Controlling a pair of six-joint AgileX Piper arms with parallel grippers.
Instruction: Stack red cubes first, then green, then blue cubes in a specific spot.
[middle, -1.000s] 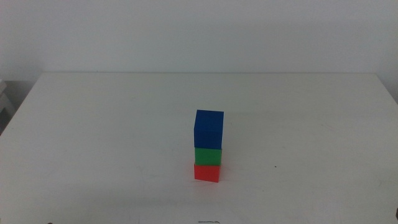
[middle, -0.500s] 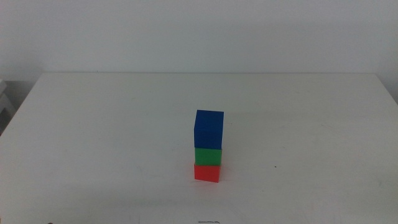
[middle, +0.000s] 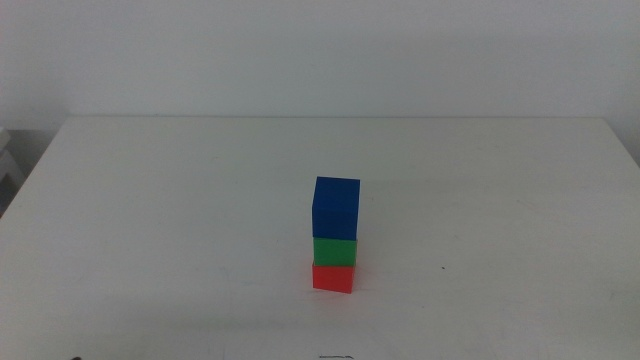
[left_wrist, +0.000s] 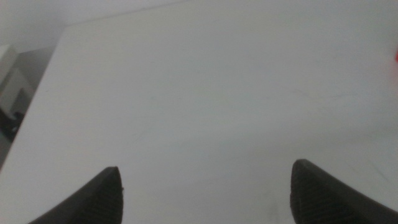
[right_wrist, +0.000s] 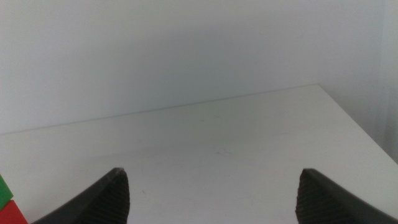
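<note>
Light over my table is soft, even and bright, with no glare. The stack throws only a faint, diffuse shadow toward three o'clock in the middle view, where edges look crisp. My left wrist picture is hazy and slightly dim; my left gripper shows its jaws as blurred dark wedges. My right wrist view is sharper, the wall shading greyer toward its middle.

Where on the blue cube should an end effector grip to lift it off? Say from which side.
Probably from above, closing on two opposite side faces of the blue cube. It tops the stack on the green cube, so its flat, upright sides are free.
</note>
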